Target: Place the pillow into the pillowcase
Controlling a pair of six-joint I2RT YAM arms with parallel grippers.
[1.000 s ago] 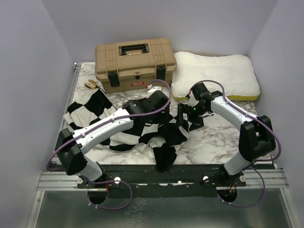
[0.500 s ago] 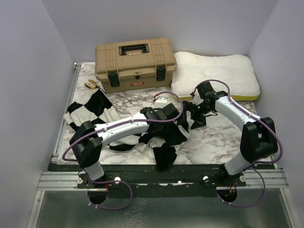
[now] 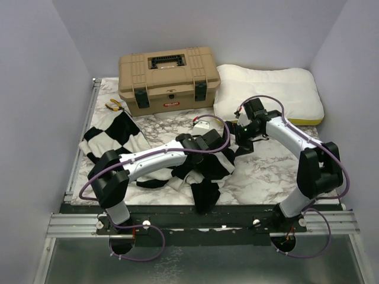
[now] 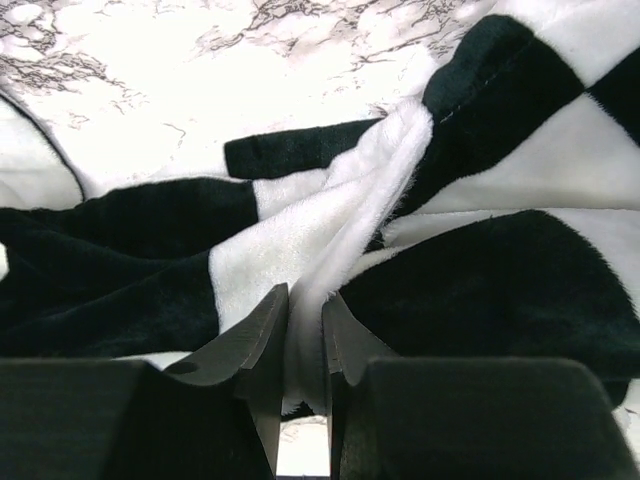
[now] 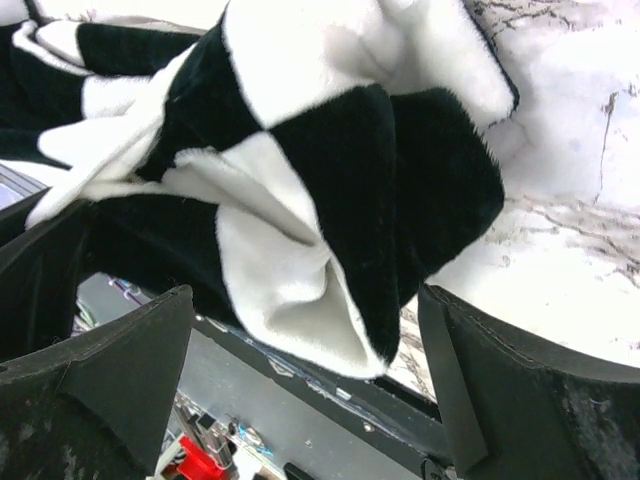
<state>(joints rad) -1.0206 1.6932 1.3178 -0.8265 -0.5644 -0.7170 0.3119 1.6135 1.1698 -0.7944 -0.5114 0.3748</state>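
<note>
Pinching fleecy checkered pillowcase (image 4: 330,215) — L pincer (image 4: 305,305)

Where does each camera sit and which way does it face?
Top external: above and behind, looking down at the table, pillow and pillowcase; left arm and right arm show.
Left wrist: on the left arm, facing pillowcase; left gripper pinches a fold.
Right wrist: on the right arm, facing pillowcase and table; right gripper open.
All show the pillowcase.

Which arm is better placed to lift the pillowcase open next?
Left. The left hand pinches a white fold of the pillowcase, while the right hand hangs wide open near the fabric, holding nothing.
</note>
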